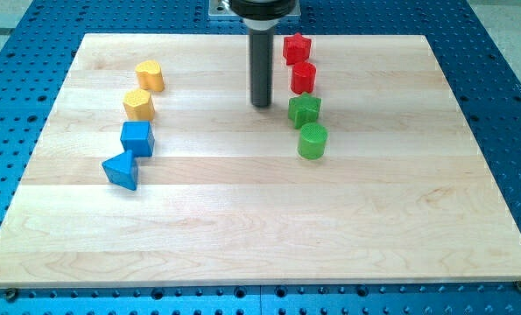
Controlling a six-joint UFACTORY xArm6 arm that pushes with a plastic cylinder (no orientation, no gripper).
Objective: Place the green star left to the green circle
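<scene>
The green star (304, 109) sits right of the board's middle, just above the green circle (312, 141), the two nearly touching. My tip (260, 105) is on the board just left of the green star, about level with it and apart from it by a small gap. The rod rises from there to the view's top.
A red star (296, 48) and a red cylinder (303, 78) stand above the green star. On the left lie a yellow heart (150, 76), a yellow hexagon (138, 105), a blue cube (137, 138) and a blue triangle (120, 170). The wooden board (260, 245) lies on a blue perforated table.
</scene>
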